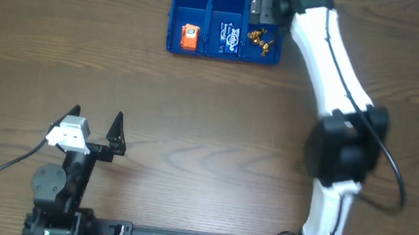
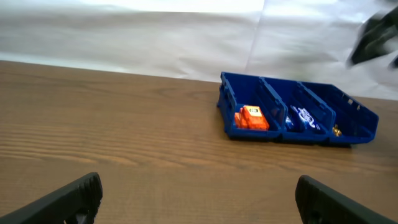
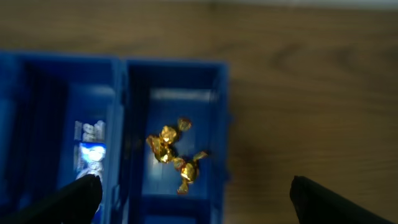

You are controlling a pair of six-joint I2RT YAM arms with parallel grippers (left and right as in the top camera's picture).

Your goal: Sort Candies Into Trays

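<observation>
Right fingers (image 3: 329, 202) wide apart and empty over my blue three-bin tray (image 3: 221, 112), left fingers (image 1: 117, 129) likewise, one orange candy (image 1: 189, 38), gold candies (image 3: 165, 148), wooden bench (image 1: 215, 134).

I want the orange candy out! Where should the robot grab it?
Probably from straight above, pinching the orange candy across its narrower width: it sits low in the blue tray, whose compartment walls block sideways reaches.

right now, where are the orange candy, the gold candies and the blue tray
orange candy (image 1: 190, 38), top view, middle of its wrapper
gold candies (image 3: 165, 148), right wrist view, on the upper candy of the cluster
blue tray (image 1: 173, 14), top view, on its left end wall
</observation>
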